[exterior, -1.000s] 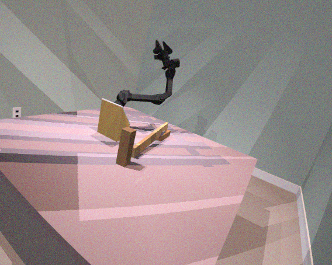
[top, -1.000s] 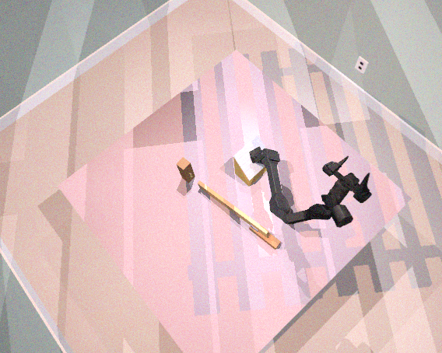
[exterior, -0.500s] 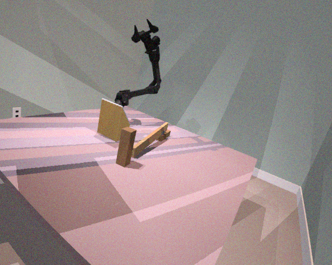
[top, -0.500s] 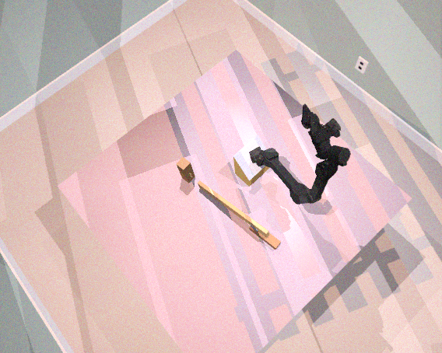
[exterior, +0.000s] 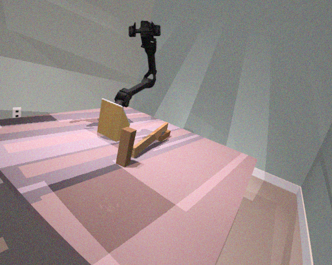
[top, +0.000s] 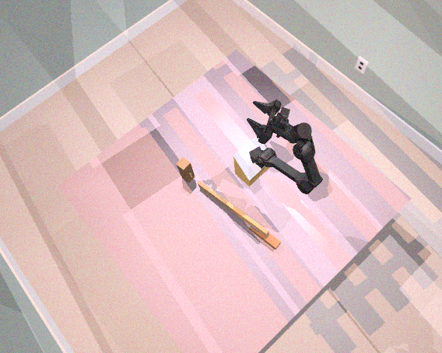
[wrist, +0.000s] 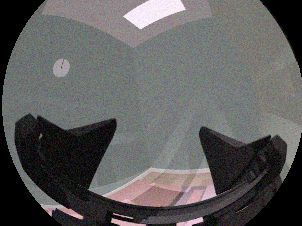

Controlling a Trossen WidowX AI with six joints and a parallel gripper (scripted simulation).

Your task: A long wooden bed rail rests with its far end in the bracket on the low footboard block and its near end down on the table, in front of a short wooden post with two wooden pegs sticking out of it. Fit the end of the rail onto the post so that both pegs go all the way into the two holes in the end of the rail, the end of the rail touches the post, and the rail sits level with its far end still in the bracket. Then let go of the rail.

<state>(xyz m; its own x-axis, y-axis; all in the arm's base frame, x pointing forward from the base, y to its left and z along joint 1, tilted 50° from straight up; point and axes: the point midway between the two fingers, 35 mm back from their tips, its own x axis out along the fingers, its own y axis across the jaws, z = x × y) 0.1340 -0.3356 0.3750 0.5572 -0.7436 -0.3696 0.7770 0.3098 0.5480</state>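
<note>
The long wooden rail (top: 233,208) (exterior: 149,139) slopes. Its far end is up at the bracket on the low footboard block (top: 275,242) (exterior: 166,135), and its near end is down on the table just in front of the post. The short wooden post (top: 186,169) (exterior: 125,146) stands upright, apart from the rail end. Its pegs show only as a tiny detail in the top view; the rail's holes cannot be made out. My gripper (top: 250,110) (exterior: 143,24) (wrist: 159,128) is wide open and empty, raised high above the table, away from the rail and post.
A yellow-sided block with a white top (top: 242,162) (exterior: 111,121) stands at the arm's base, beside the rail and post. The pink patterned table (top: 174,250) (exterior: 207,164) lies under everything. The wrist view shows mostly walls and ceiling lights.
</note>
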